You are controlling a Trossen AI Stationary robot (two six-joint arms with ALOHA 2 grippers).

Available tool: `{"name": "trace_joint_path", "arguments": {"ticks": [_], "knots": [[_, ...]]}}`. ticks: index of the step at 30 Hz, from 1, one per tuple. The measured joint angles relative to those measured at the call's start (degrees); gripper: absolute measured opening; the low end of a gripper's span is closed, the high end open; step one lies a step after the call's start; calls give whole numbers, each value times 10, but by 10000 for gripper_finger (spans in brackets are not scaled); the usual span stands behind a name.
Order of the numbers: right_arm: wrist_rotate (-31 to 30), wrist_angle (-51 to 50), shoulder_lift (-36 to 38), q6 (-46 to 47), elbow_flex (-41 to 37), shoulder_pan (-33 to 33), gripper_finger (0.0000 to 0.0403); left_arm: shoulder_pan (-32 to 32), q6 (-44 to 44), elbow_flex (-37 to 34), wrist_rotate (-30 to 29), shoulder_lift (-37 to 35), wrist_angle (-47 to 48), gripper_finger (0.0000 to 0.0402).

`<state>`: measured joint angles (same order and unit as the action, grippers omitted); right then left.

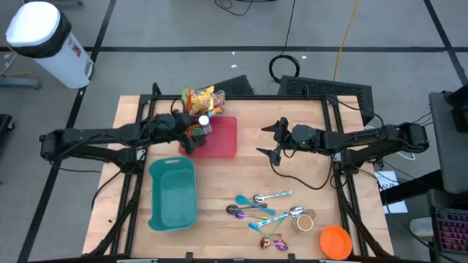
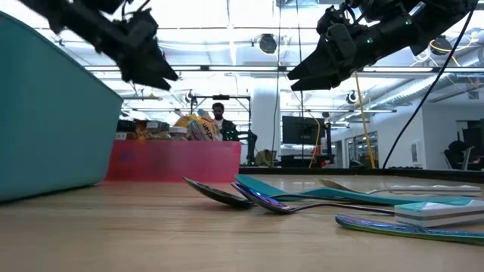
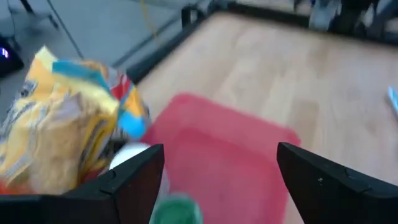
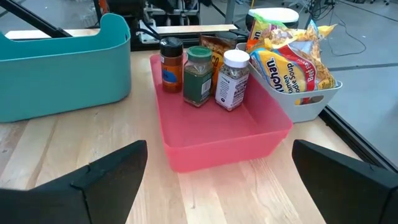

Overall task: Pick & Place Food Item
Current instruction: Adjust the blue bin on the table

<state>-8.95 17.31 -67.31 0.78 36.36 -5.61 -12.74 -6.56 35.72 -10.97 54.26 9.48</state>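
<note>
While the right gripper [image 1: 276, 140] waits spread, the left gripper [image 1: 189, 136] hangs unclenched over the spice jars [image 4: 200, 73] in the red tray [image 1: 225, 142].

Red tray [image 4: 224, 140]; teal bin [image 4: 56, 68]; yellow noodle packet [image 4: 292, 65]; orange bowl [image 1: 336, 242].

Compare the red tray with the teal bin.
The red tray is low-walled and holds three spice jars; the teal bin is taller-walled, with nothing visible inside from above. The tray sits nearer the table's far edge, the bin nearer the front. Both are plastic and rest on the wooden table.
</note>
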Motion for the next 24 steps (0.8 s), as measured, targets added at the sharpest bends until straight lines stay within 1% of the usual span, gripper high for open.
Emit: {"name": "trace_joint_path", "arguments": {"ticks": [2, 5, 8, 12, 15, 17, 19, 21, 24], "knots": [[0, 0, 0, 0, 0, 0, 393, 22, -16, 45, -7, -2, 104, 321], [0, 0, 0, 0, 0, 0, 393, 68, -58, 112, -1, -2, 250, 321], [0, 0, 0, 0, 0, 1, 393, 127, -115, 168, 38, 12, 363, 321], [1, 1, 0, 8, 0, 1, 393, 215, -184, 196, 109, 37, 470, 321], [2, 3, 0, 18, 0, 1, 393, 279, -251, 191, 122, 54, 550, 321], [2, 5, 0, 18, 0, 1, 393, 310, -294, 185, 127, 76, 568, 321], [2, 4, 0, 18, 0, 1, 393, 333, -299, 185, 150, 102, 551, 321], [2, 5, 0, 18, 0, 1, 393, 352, -279, 184, 185, 128, 516, 321], [2, 10, 0, 17, 0, 1, 393, 369, -226, 184, 225, 167, 446, 321]]}}
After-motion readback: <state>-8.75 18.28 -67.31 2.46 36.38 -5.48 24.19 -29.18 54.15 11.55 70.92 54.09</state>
